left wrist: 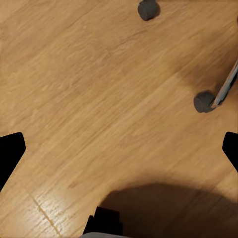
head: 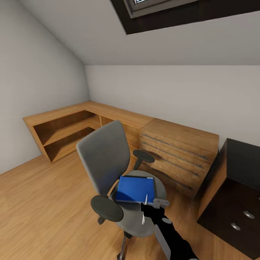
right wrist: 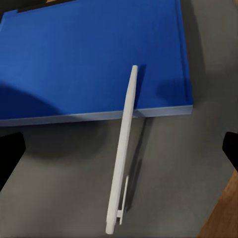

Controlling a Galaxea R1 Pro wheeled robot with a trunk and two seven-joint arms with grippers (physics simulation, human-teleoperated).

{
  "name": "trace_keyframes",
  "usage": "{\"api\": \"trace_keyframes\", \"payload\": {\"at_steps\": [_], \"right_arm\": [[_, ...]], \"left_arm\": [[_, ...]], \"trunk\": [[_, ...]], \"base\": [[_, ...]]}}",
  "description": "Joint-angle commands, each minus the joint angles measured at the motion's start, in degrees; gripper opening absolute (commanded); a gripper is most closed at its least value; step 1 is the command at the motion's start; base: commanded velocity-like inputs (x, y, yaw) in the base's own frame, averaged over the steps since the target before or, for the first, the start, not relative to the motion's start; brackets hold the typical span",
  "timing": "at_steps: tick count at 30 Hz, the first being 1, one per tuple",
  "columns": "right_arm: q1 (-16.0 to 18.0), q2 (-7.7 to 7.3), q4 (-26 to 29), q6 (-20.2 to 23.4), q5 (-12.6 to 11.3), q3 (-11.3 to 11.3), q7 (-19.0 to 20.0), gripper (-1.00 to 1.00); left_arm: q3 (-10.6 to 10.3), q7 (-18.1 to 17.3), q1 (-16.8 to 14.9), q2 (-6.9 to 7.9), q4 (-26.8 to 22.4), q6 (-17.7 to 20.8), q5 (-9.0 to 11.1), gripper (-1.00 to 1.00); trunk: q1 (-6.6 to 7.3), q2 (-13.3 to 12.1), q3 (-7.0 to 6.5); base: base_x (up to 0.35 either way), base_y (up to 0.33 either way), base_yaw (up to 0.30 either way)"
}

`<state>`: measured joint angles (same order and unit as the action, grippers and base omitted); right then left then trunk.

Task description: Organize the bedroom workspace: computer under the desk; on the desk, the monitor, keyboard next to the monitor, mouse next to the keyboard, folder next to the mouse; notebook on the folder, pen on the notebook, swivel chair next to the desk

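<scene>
While the head camera looks down into the attic corner, I find the swivel chair (head: 115,177) in the lower centre of the frame, standing on the wood floor (head: 43,202) well apart from the desk (head: 238,187), whose black drawer unit with round silver knobs occupies the lower right edge. The blue folder (head: 134,188) lies flat on the chair's grey seat. The pen (head: 145,206) lies slanted, its upper end resting over the folder's near edge and its lower end on the seat fabric.

My right hand (head: 156,204) sits over the seat just beside the pen, at the lower centre of the head frame, the black arm running off the bottom edge. In the right wrist view the pen (right wrist: 123,153) runs diagonally through the middle of the frame, crossing from the folder (right wrist: 89,59) onto the grey seat; the two fingertips (right wrist: 10,153) appear only at the far left and right edges, so I record the hand as spread wide and holding nothing.

In the left wrist view my left hand's fingertips (left wrist: 10,153) likewise sit at opposite frame edges, spread wide over bare floor (left wrist: 99,99), with two chair castors (left wrist: 203,101) in the upper right.

A light wooden dresser (head: 177,155) stands against the wall at centre right, with low open shelving (head: 61,133) at the left.
</scene>
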<state>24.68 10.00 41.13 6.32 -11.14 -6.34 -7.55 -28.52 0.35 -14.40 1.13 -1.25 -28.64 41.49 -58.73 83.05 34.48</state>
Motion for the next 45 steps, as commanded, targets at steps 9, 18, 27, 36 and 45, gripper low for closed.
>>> {"api": "trace_keyframes", "payload": {"at_steps": [9,18,27,36,45], "right_arm": [[0.02,0.00,0.43,0.02,-0.30,-0.16,-0.31,1.00],[0.02,0.00,0.45,0.01,-0.29,-0.16,-0.27,1.00],[0.02,0.00,0.45,0.01,-0.33,-0.22,-0.27,1.00],[0.02,0.00,0.53,0.01,-0.29,-0.17,-0.26,1.00],[0.00,0.00,0.53,0.01,-0.29,-0.11,-0.16,1.00]], "left_arm": [[-0.50,0.16,-0.02,-0.15,-0.06,-0.20,0.26,1.00],[-0.48,0.18,-0.02,-0.11,-0.05,-0.19,0.26,1.00],[-0.48,0.18,-0.02,-0.08,-0.07,-0.19,0.26,1.00],[-0.48,0.18,-0.02,-0.08,-0.06,-0.19,0.26,1.00],[-0.48,0.19,-0.02,-0.08,-0.07,-0.19,0.26,1.00]], "trunk": [[-0.66,1.23,0.59],[-2.63,4.84,2.21],[-4.61,8.45,3.82],[-5.49,10.06,4.54],[-6.81,12.46,5.62]], "base": [[0.000,0.005,0.000],[0.000,0.000,0.000],[0.000,0.000,0.000],[0.000,0.000,0.000],[0.000,0.000,0.000]]}}
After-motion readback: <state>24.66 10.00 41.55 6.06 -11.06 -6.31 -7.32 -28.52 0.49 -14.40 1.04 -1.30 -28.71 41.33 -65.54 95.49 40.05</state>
